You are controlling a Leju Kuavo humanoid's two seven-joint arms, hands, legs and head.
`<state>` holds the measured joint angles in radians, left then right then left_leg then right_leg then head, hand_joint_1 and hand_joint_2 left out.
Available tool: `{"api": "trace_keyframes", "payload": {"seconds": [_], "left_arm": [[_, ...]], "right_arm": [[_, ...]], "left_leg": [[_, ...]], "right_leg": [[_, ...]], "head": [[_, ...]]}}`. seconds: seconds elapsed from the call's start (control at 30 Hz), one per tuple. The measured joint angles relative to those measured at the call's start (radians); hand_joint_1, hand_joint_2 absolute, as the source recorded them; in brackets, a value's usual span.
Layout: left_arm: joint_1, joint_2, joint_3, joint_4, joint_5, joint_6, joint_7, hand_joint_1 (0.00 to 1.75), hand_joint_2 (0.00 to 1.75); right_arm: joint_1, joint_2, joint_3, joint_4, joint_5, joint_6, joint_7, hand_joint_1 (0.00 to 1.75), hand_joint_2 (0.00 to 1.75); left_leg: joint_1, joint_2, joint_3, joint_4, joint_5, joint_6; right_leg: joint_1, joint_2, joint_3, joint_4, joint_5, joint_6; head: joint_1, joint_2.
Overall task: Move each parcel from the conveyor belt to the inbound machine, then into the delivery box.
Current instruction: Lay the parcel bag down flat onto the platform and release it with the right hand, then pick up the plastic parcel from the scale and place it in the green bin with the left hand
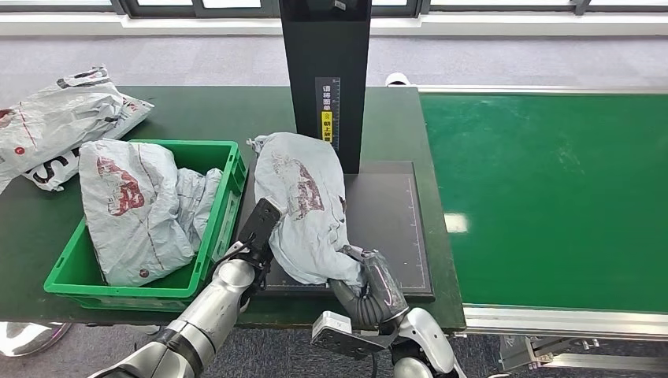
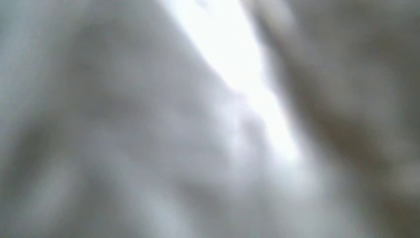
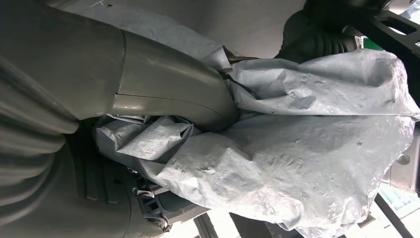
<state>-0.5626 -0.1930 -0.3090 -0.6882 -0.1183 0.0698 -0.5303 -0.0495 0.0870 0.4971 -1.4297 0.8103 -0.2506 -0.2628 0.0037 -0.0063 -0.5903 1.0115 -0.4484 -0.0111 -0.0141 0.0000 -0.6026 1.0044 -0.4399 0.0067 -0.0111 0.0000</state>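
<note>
Parcel (image 1: 303,206) clamped in right robot hand (image 1: 370,285); left robot hand (image 1: 254,236) touches it, grip unclear.

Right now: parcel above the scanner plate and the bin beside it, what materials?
Parcel: looks like thin grey plastic film, a matte poly mailer; it crumples into soft creases under the right hand. Green bin: apparently rigid moulded plastic, slightly glossy, with slotted walls.

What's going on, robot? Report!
Both hands on parcel: right hand grips its near end, left hand at its side. Parcel is held above scanner pad. Green bin already holds parcels.
</note>
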Motion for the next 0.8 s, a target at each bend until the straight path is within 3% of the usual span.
{"api": "trace_keyframes", "payload": {"seconds": [0.53,0.67,0.7,0.8], "left_arm": [[0.0,0.0,0.0,0.0,0.0,0.0,0.0,0.0,1.75],[0.0,0.0,0.0,0.0,-0.007,0.011,0.011,0.0,1.75],[0.0,-0.001,0.0,0.001,-0.019,0.033,0.03,0.0,1.75],[0.0,-0.007,0.0,0.009,-0.066,0.128,0.098,0.0,1.75]], "right_arm": [[0.0,0.0,0.006,0.0,0.0,0.0,0.0,1.75,1.75],[0.001,0.0,0.006,0.0,0.02,0.01,0.02,0.0,1.75],[0.004,-0.002,0.006,0.0,0.056,0.022,0.06,0.0,1.75],[0.038,-0.017,0.006,0.024,0.2,0.027,0.293,0.0,1.75]], "left_leg": [[0.0,0.0,0.0,0.0,0.0,0.0],[0.0,0.0,0.0,0.0,0.0,0.0],[0.0,0.0,0.0,0.0,0.0,0.0],[0.0,-0.001,0.0,0.0,0.0,0.0]], "right_leg": [[0.0,0.0,0.0,0.0,0.0,0.0],[0.0,0.0,0.0,0.0,0.0,0.0],[0.0,0.0,0.0,0.0,0.0,0.0],[0.0,-0.001,0.0,0.0,0.0,0.0]], "head": [[0.0,0.0],[0.0,0.0],[0.0,0.0],[0.0,0.0]]}}
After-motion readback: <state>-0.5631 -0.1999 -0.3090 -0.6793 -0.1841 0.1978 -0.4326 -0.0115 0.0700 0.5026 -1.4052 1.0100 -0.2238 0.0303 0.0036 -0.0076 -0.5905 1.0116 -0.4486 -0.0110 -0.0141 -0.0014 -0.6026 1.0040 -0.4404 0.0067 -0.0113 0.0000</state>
